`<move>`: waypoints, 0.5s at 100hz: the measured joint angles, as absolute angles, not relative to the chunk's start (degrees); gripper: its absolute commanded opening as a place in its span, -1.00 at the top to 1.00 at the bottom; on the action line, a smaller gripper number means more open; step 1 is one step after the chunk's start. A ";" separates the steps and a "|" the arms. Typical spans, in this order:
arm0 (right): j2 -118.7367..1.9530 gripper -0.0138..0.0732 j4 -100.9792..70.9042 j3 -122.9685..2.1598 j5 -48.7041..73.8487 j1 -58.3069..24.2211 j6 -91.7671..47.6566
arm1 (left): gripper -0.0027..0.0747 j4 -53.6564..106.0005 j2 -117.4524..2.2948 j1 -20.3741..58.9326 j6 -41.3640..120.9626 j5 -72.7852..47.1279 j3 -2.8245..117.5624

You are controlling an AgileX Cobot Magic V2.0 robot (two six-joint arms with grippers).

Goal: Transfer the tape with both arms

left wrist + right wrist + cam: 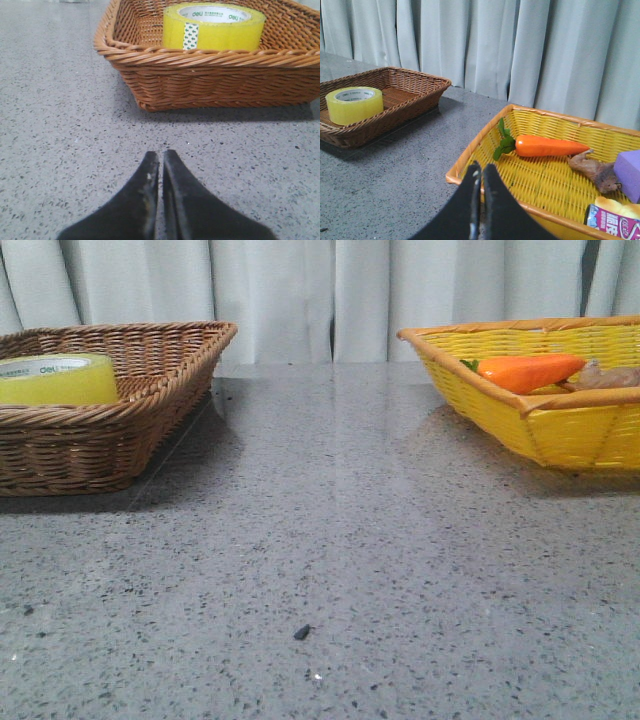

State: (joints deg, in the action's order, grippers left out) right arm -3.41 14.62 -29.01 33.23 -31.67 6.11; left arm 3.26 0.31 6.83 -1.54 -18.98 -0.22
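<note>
Presently our left gripper and right gripper sit pinched closed, empty; tape lies flat in brown basket, core upward, reachable from above

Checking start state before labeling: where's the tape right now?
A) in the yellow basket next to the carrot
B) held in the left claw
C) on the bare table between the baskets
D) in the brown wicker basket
D: the tape sits flat inside the brown wicker basket, while the left claw rests shut and empty over the table, short of the basket.
</note>
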 measured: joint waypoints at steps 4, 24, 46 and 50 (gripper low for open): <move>-3.41 0.79 14.62 -29.01 33.23 -31.67 6.11 | 0.98 3.26 0.31 6.83 -1.54 -18.98 -0.22; -3.41 0.79 14.62 -29.01 33.23 -31.67 6.11 | 0.98 3.26 0.31 6.83 -1.54 -18.98 -0.22; -2.33 0.79 14.62 -25.76 32.13 -31.25 6.11 | 0.99 3.26 0.31 6.83 -1.54 -18.98 -0.22; -2.09 0.79 14.84 -23.96 31.41 -30.64 6.11 | 0.99 3.26 0.31 6.83 -1.54 -18.98 -0.22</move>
